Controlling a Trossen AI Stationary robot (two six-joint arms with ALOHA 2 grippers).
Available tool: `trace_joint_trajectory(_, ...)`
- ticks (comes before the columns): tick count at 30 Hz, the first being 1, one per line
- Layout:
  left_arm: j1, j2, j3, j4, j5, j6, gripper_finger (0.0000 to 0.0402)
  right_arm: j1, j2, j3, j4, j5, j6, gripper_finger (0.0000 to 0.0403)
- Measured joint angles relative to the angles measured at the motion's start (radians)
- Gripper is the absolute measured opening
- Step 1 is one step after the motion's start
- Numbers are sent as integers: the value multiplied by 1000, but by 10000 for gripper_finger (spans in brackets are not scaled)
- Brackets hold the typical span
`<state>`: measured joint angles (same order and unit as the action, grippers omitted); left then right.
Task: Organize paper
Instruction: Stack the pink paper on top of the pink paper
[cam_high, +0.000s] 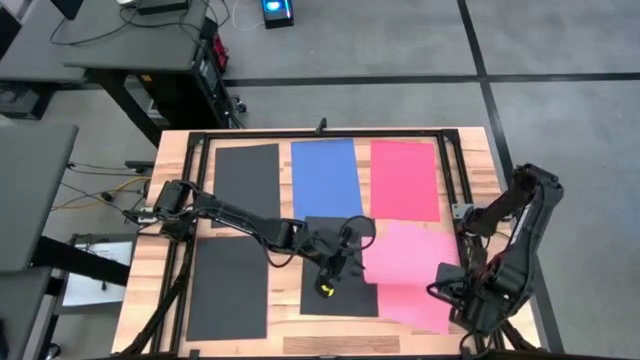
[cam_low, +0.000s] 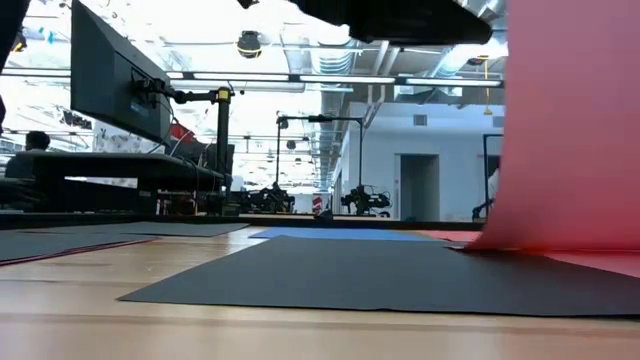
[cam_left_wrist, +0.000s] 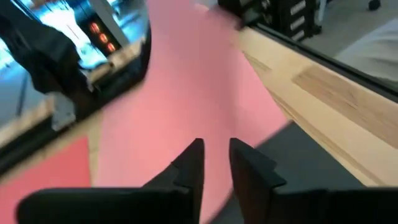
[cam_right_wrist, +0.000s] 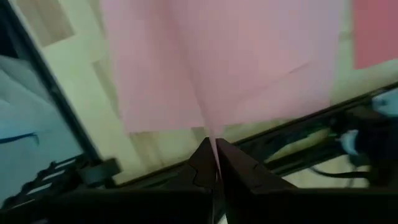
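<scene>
- The surface (cam_high: 470, 150) is pale wood with a visible grain, edged by a black frame (cam_high: 200, 140).
- A dark grey sheet (cam_high: 247, 178) is plain, with no pattern.
- A blue sheet (cam_high: 326, 178) is a solid mid blue.
- A red sheet (cam_high: 404, 178) is plain red.
- A second dark grey sheet (cam_high: 229, 288) matches the first in colour.
- A third dark sheet (cam_high: 345, 298) is near black.
- The pink sheet (cam_high: 408, 262) is pale pink.
- Both arms are black; the left tool (cam_high: 327, 283) carries a small yellow mark.
- The right tool (cam_right_wrist: 216, 163) has black fingers.
</scene>
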<state>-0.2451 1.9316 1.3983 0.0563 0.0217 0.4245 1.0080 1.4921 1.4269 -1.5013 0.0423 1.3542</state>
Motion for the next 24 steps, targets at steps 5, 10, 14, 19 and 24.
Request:
trace_joint_trajectory(5, -6, 0, 0, -107, -5, -89, 106, 0, 35, 0, 57, -53, 35, 0)
trace_joint_trajectory(10, -7, 0, -18, -207, -4, -174, 109, 0, 66, -2, 122, -104, 45, 0)
trace_joint_trajectory(14, -6, 0, -66, -202, 0, -236, 109, -6, 83, -2, 200, -154, 35, 0)
trace_joint_trajectory(19, -3, 0, -111, -200, 3, -300, 109, -23, 85, -2, 237, -153, 29, 0)
trace_joint_trajectory(24, -3, 0, -114, -203, 3, -322, 109, -43, 85, -2, 230, -152, 25, 16)
